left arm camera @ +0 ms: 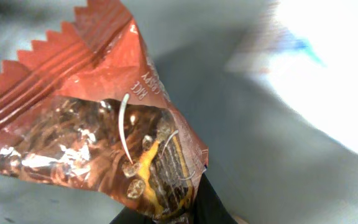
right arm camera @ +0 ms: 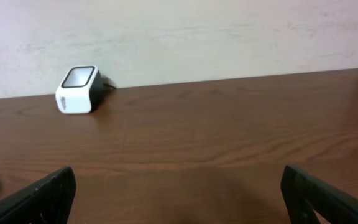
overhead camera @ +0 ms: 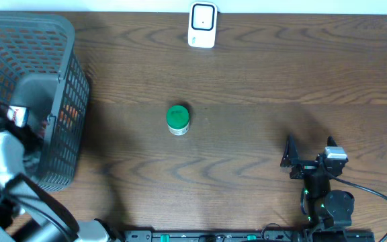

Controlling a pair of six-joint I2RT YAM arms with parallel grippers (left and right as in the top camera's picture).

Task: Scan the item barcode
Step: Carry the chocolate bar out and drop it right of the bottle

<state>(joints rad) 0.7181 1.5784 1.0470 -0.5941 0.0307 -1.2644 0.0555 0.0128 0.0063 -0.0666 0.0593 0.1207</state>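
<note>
Left claw (left arm camera: 178, 213) pinching glossy crinkled foil packet (left arm camera: 73, 118), zigzag-crimped edge.

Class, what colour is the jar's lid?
The lid is green, clearest in the overhead view.

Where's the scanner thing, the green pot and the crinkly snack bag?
scanner (overhead camera: 202, 25): overhead view, on its white face, just below the dark window.
green pot (overhead camera: 177, 117): overhead view, on the green lid.
snack bag (left arm camera: 73, 118): left wrist view, on the middle of the reddish wrapper.
</note>
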